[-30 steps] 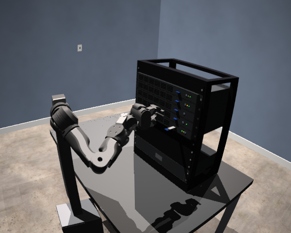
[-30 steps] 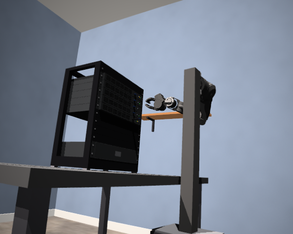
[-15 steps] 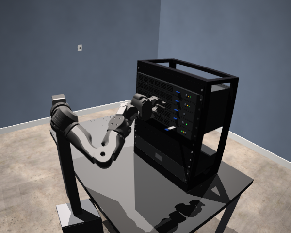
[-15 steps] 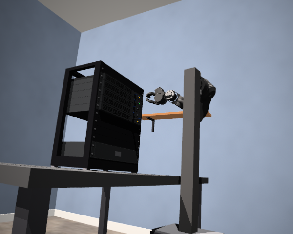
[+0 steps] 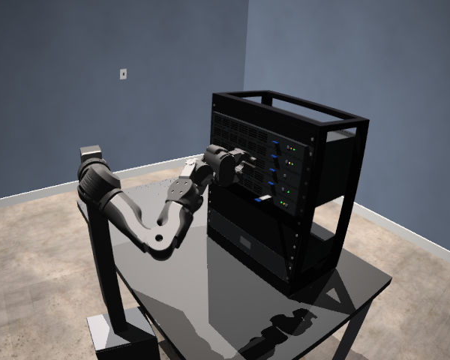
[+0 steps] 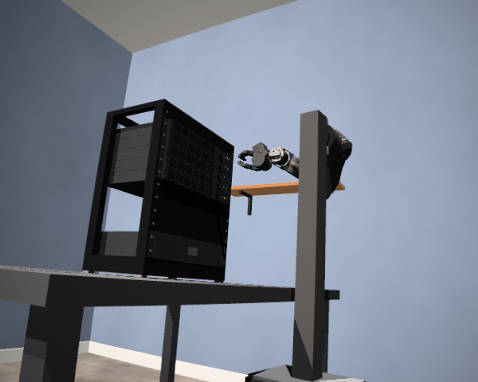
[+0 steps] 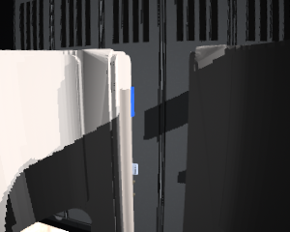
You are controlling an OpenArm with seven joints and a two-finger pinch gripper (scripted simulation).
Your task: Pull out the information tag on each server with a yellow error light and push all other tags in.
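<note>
The black rack [image 5: 283, 186] stands on the dark table, with several servers stacked in its upper half. Each server has a blue information tag at the right of its grille. The top tag [image 5: 274, 142] and the ones under it sit in. The lowest tag [image 5: 262, 199] sticks out, white with a blue end. The second and lowest servers show yellow lights [image 5: 290, 148] [image 5: 289, 163] beside green ones. My gripper [image 5: 252, 159] is open and empty, a little in front of the grille, left of the tags, at about the second server's height. In the wrist view a blue tag [image 7: 132, 102] shows beside my left finger.
The arm's post [image 5: 105, 247] stands at the table's left edge. An orange shelf [image 6: 272, 188] is on the wall behind the arm. The rack's lower bay holds blank panels [image 5: 248, 240]. The table's front edge is close under the rack's right corner.
</note>
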